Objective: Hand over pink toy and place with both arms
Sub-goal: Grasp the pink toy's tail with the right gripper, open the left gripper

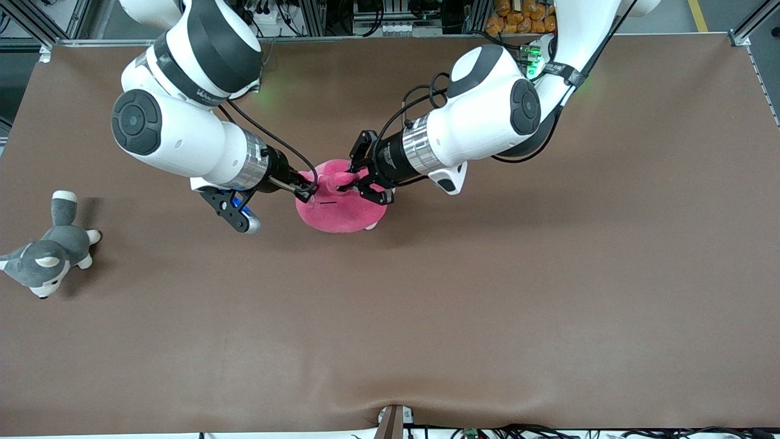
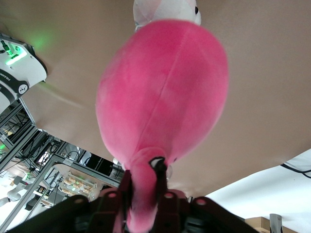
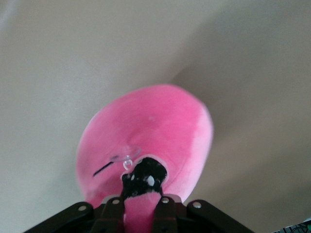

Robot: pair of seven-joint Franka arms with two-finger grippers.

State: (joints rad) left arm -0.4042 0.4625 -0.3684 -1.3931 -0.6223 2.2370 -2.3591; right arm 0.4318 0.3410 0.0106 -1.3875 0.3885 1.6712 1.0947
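The pink toy (image 1: 342,210), a hot-pink round plush, hangs between both grippers over the middle of the table. My left gripper (image 1: 348,181) is shut on a floppy pink ear at the toy's top; in the left wrist view (image 2: 142,171) the ear is pinched between the fingers and the pink toy's body (image 2: 165,92) hangs below. My right gripper (image 1: 306,190) is shut on a pink flap sticking out from the toy. In the right wrist view (image 3: 142,188) the fingers clamp a pink flap with a black patch, and the pink toy (image 3: 160,126) fills the middle.
A grey-and-white husky plush (image 1: 49,259) lies on the brown table (image 1: 487,292) at the right arm's end. A smaller pale-pink-and-white plush (image 2: 165,10) lies under the pink toy, mostly hidden; only a pale bit (image 1: 372,226) shows in the front view.
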